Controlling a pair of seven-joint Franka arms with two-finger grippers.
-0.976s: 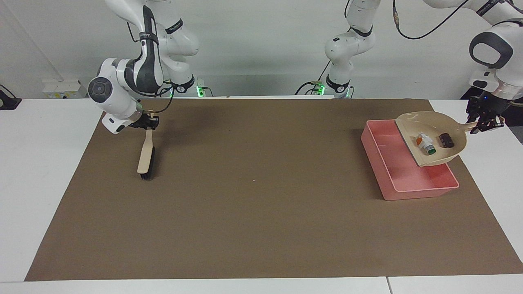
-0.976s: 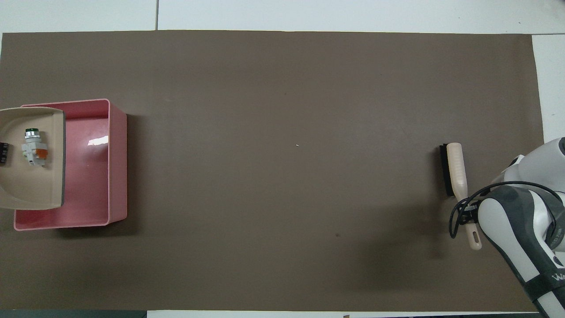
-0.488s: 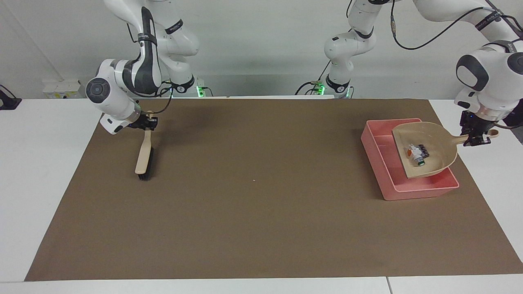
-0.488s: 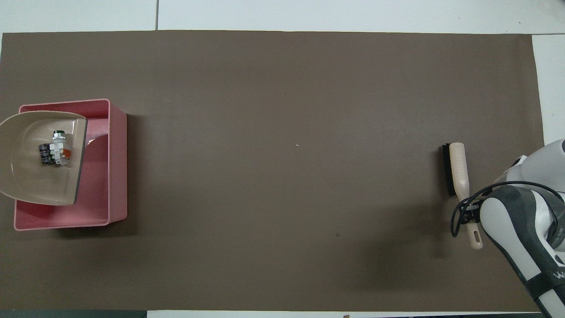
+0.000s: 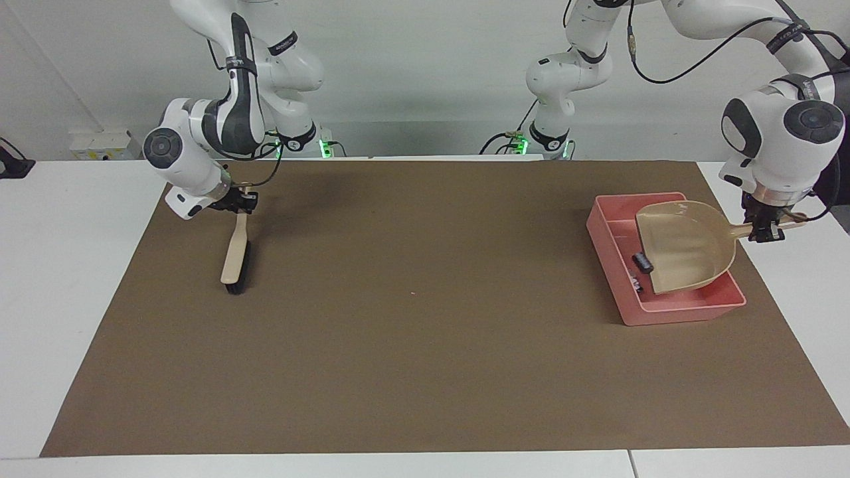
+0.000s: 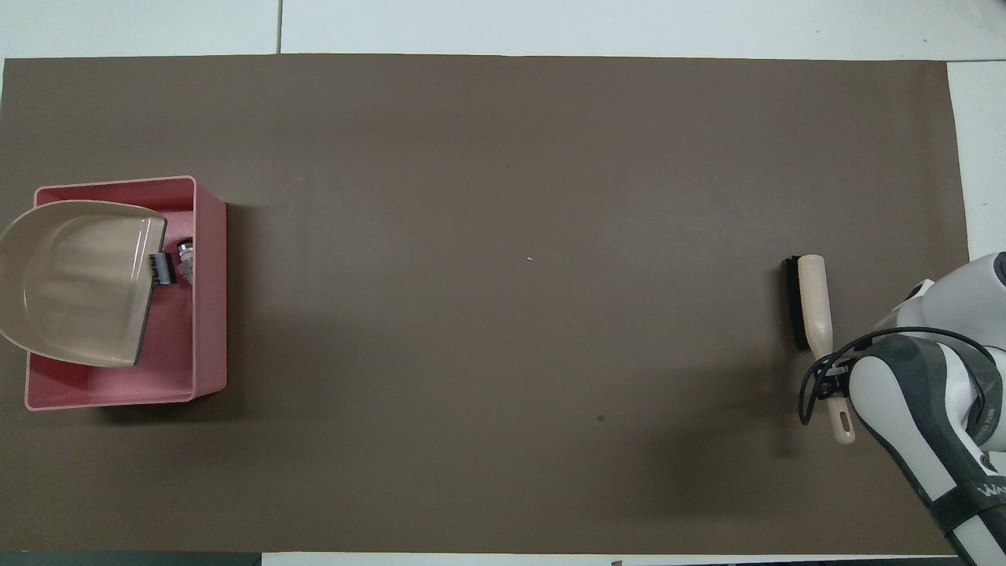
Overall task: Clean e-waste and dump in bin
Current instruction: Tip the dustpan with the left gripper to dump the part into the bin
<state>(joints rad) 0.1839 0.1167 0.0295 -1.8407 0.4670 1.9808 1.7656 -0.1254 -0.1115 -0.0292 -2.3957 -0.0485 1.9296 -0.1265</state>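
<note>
My left gripper (image 5: 764, 230) is shut on the handle of the beige dustpan (image 5: 687, 245) and holds it tilted, lip down, over the pink bin (image 5: 690, 307). The pan's inside is bare in the overhead view (image 6: 78, 283). The dark block (image 5: 641, 261) sits at the pan's lip over the bin (image 6: 211, 299); it also shows in the overhead view (image 6: 161, 270). The white-grey part (image 6: 185, 253) lies in the bin beside it, its green label hidden. My right gripper (image 5: 240, 201) is shut on the brush's handle.
The brush (image 5: 236, 255) hangs from my right gripper, head down at the brown mat (image 5: 412, 345), toward the right arm's end of the table; it also shows in the overhead view (image 6: 813, 303). White table surrounds the mat.
My left gripper has moved the dustpan over the bin and tipped it. Both parts slid down the pan to its lip, and the white-grey one went off it into the bin. The brush barely moved.
</note>
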